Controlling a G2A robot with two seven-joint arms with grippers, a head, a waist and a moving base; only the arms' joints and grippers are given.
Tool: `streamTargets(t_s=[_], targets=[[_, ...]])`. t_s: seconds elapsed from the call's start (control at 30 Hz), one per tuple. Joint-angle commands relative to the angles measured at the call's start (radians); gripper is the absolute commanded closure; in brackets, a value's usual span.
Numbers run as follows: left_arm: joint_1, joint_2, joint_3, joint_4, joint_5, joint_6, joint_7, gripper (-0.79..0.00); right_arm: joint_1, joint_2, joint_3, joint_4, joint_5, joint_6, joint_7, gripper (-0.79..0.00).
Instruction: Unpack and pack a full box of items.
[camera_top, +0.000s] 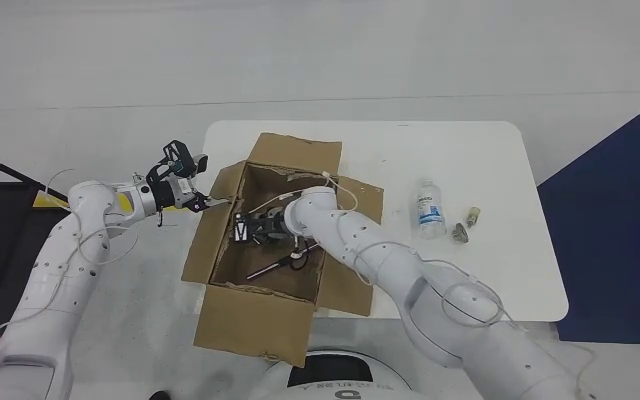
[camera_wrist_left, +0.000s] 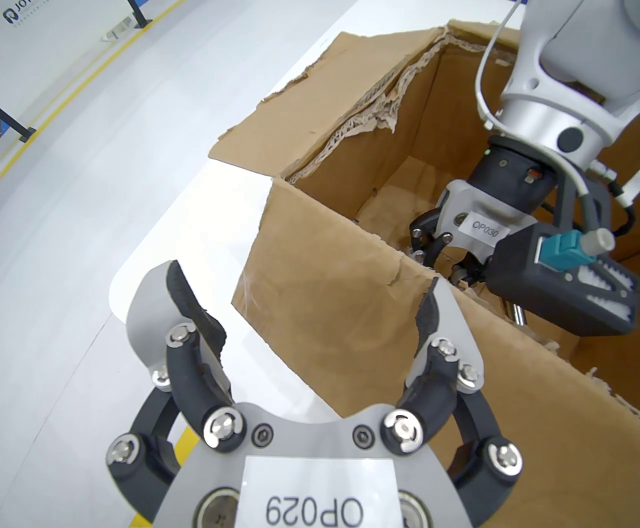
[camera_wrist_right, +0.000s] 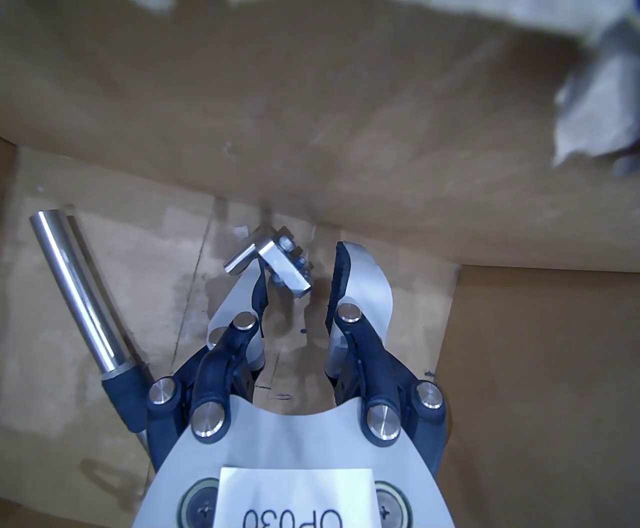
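Right gripper (camera_wrist_right: 302, 280) is down inside the box (camera_wrist_right: 300, 125), jaws part spread and pinching nothing. A small metal bracket (camera_wrist_right: 272, 257) lies on the box floor right at its fingertips, partly in the gap and hard up against one pad. Cannot tell if they touch.

Bracket judged stiff, dense for its size, with smooth faces, so slippery and likely to twist out. Best taken across its flat sides, square on, with the pads closing low. It sits close to the box wall, so there is little room on the far side.

Just beside the gripper lies a steel tube (camera_wrist_right: 75, 280) with a dark sleeve at its near end, flat on the floor and apart from the bracket. Judged rigid and polished. The sleeve is the better hold and the bare metal would slide.

Left gripper (camera_wrist_left: 302, 285) is outside the box at its torn side wall, jaws spread wide and empty. One fingertip is near the wall's top edge, contact unclear.

In the top view the box sits centre-left of the frame on the white bench (camera_top: 480, 280), flaps open. The left gripper is at the box's left flap.

Farther off, right of centre, a bottle (camera_top: 429, 207) lies on the bench with two small pieces (camera_top: 462, 232) just beside it, all well apart from the box.
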Motion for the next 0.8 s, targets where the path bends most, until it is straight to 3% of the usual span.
streamTargets(t_s=[0.0,0.23,0.3,0.33,0.37,0.77], targets=[[0.0,0.0,0.0,0.0,0.0,0.0,0.0,-0.785,0.004,-0.005,-0.002,0.014,-0.004,0.002,-0.011,-0.305],[0.0,0.0,0.0,0.0,0.0,0.0,0.0,-0.785,0.017,-0.031,-0.015,0.056,-0.003,-0.03,-0.003,-0.299],[0.0,0.0,0.0,0.0,0.0,0.0,0.0,-0.785,0.021,-0.039,-0.016,0.068,0.001,-0.033,-0.002,-0.209],[0.0,0.0,0.0,0.0,0.0,0.0,0.0,-0.785,0.023,-0.042,-0.016,0.074,0.002,-0.033,-0.004,-0.065],[0.0,0.0,0.0,0.0,0.0,0.0,0.0,-0.785,0.026,-0.044,-0.016,0.08,0.002,-0.034,-0.008,0.0],[0.0,0.0,0.0,0.0,0.0,0.0,0.0,-0.785,0.04,-0.036,-0.001,0.109,-0.021,0.014,-0.059,0.0]])
